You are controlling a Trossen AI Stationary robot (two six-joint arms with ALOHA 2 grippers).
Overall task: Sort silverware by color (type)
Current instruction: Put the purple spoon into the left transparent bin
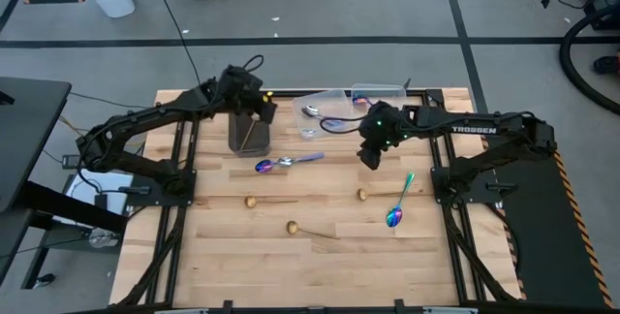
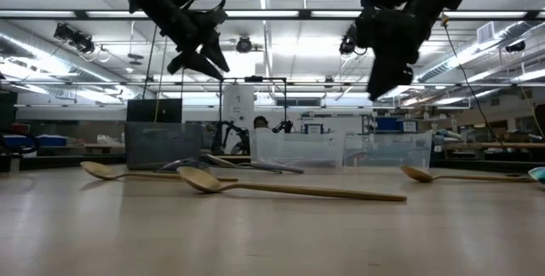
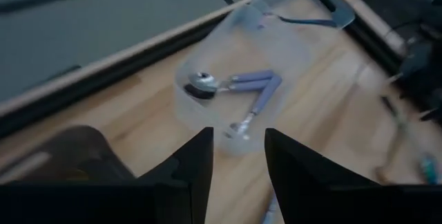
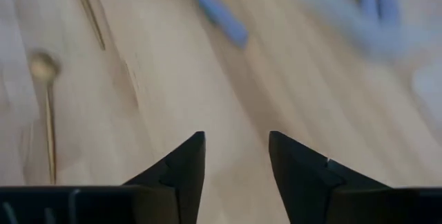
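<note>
From above, your left gripper hangs empty over the dark container near the worktop's far edge. Your right gripper hovers mid-worktop, holding nothing. Gold spoons lie toward the centre and an iridescent spoon toward the right edge.

At table height, both grippers hang clear above the spoons.

Through each wrist camera, the fingers stand parted, as do the right gripper's fingers; silver spoons sit in a clear container.

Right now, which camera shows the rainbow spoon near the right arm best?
The high view: the rainbow spoon lies whole on the table, bowl and handle clear. The low view catches only a sliver at its right edge. The right wrist view does not show it; the left wrist view at most a blur.
</note>
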